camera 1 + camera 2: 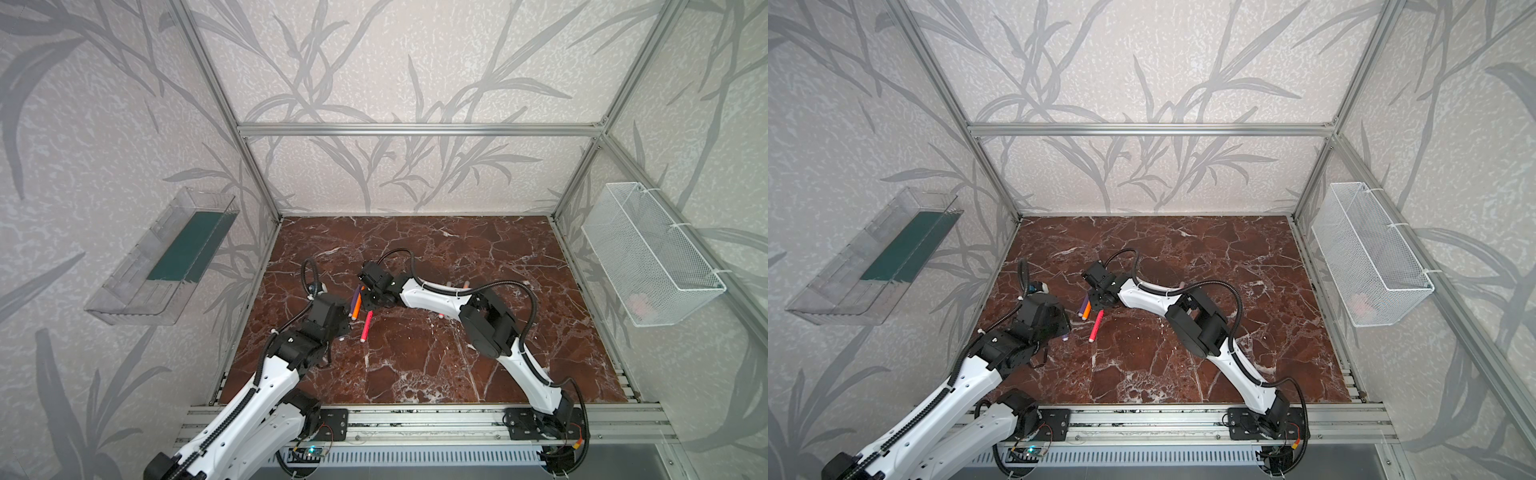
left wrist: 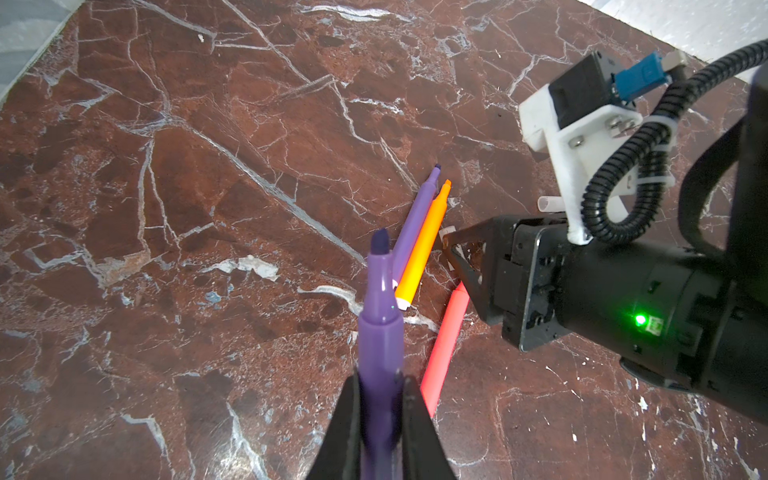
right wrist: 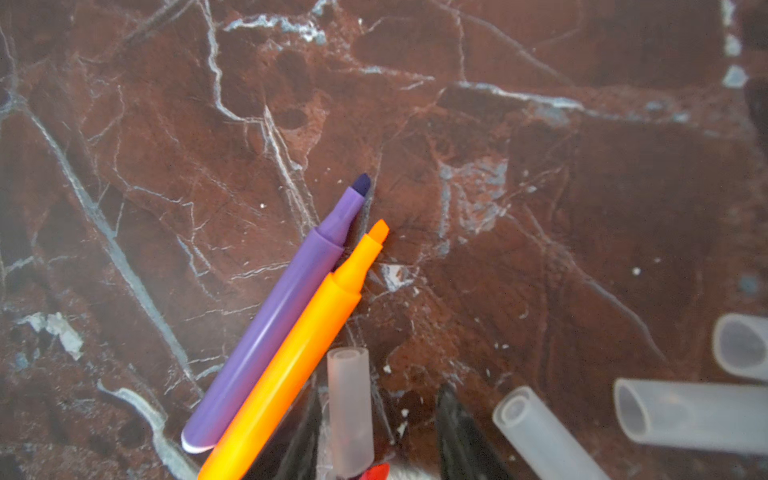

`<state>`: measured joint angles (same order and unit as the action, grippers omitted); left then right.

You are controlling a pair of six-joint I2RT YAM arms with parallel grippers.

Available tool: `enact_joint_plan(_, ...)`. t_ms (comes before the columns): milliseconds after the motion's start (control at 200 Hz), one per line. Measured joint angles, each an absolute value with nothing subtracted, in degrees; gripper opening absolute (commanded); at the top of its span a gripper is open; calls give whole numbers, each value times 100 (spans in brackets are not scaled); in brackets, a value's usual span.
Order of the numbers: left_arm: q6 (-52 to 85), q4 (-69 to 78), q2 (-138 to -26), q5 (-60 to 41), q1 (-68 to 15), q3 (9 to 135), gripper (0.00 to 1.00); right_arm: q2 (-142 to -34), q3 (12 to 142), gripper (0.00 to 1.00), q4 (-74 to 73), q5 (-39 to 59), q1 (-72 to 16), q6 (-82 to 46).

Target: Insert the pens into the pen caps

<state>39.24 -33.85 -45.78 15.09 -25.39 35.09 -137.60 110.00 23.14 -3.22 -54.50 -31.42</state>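
My left gripper (image 2: 381,376) is shut on a purple pen (image 2: 380,316), whose dark tip points out over the marble. Another purple pen (image 3: 282,320) and an orange pen (image 3: 307,349) lie side by side on the table; in both top views they sit between the two grippers (image 1: 356,303). A pink-red pen (image 1: 366,326) lies just in front of them. My right gripper (image 3: 379,388) hangs low over the marble, jaws apart. A translucent pen cap (image 3: 350,407) lies between them against one finger. Three more pen caps (image 3: 540,432) (image 3: 685,417) (image 3: 744,345) lie beside it.
A clear plastic bin (image 1: 158,266) hangs on the left wall and a white mesh basket (image 1: 652,257) on the right wall. An aluminium rail (image 1: 415,424) runs along the table's front edge. The right arm (image 1: 432,297) stretches across the table's middle.
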Motion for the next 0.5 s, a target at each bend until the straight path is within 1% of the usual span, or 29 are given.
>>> enact_joint_plan(245,3924,-3382,-4578,1496,-2536,3507,0,-13791,11128,42,2512,-451,-5470,-3124)
enact_joint_plan(320,3922,-3382,-4578,1490,-2536,3507,0,-13874,11332,40,2635,-493,-5481,-3098)
enact_joint_plan(395,3924,-3382,-4576,1490,-2536,3507,0,-14038,11651,37,2810,-561,-5492,-3030)
enact_joint_plan(500,3924,-3385,-4563,1492,-2536,3507,0,-14311,12101,36,3089,-705,-5522,-2980)
